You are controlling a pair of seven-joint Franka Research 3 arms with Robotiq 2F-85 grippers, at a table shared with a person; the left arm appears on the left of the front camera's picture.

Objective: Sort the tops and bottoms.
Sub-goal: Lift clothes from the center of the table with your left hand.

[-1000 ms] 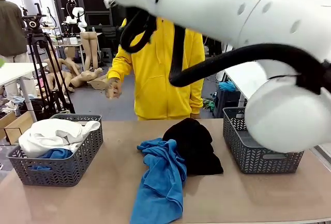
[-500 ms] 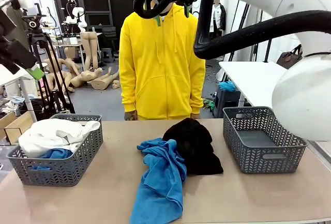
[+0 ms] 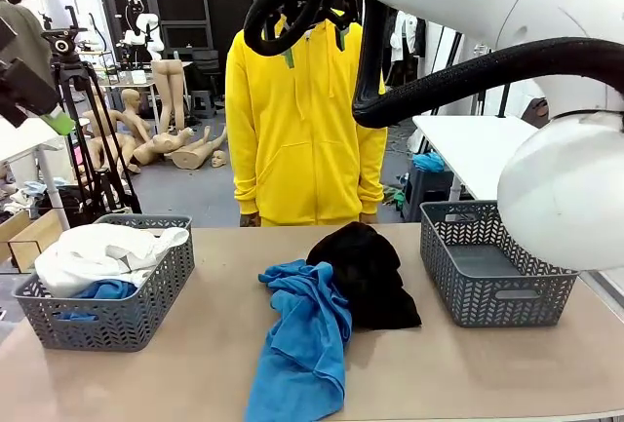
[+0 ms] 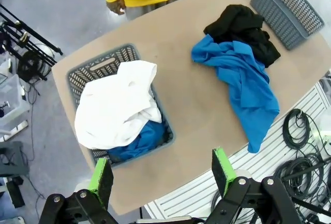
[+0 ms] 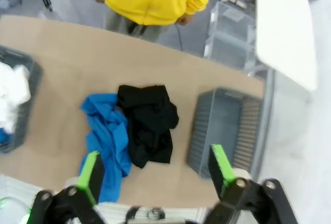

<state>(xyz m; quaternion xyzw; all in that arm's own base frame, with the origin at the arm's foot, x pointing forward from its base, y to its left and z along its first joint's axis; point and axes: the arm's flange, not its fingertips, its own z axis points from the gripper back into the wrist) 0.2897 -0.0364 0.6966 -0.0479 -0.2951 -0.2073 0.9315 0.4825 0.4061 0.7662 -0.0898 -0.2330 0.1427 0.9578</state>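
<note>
Left end effector (image 4: 162, 175): fully open, green pads (image 4: 102, 178) far apart, gripping nothing, touching nothing, high above the counter (image 4: 196, 110). Below it in the wrist view, at the counter's left end, grey basket (image 4: 98, 64) holding white top (image 4: 116, 105), heaped and spilling over one rim, with blue top (image 4: 140, 138) partly buried beneath.

Behind the far edge, person in yellow hooded sweatshirt (image 3: 302, 120), arms down, hands at the sides.

At mid-counter, second blue top (image 3: 304, 339), crumpled and trailing toward the near edge, loose on the surface, outside both baskets. Touching it on the right and lying against its upper part, black bottoms (image 3: 369, 276), bunched in a low mound, also on the bare counter.

Well to the right, apart from the pile, second grey basket (image 3: 492, 295), grey floor showing.

Right end effector (image 5: 155, 171): also spread to full width, nothing between the pads, no contact with cloth or basket, hanging high over the counter, with black bottoms and second grey basket below in the wrist view. In the front view, right arm (image 3: 561, 198), white and bulky, with a black cable across the upper right.
</note>
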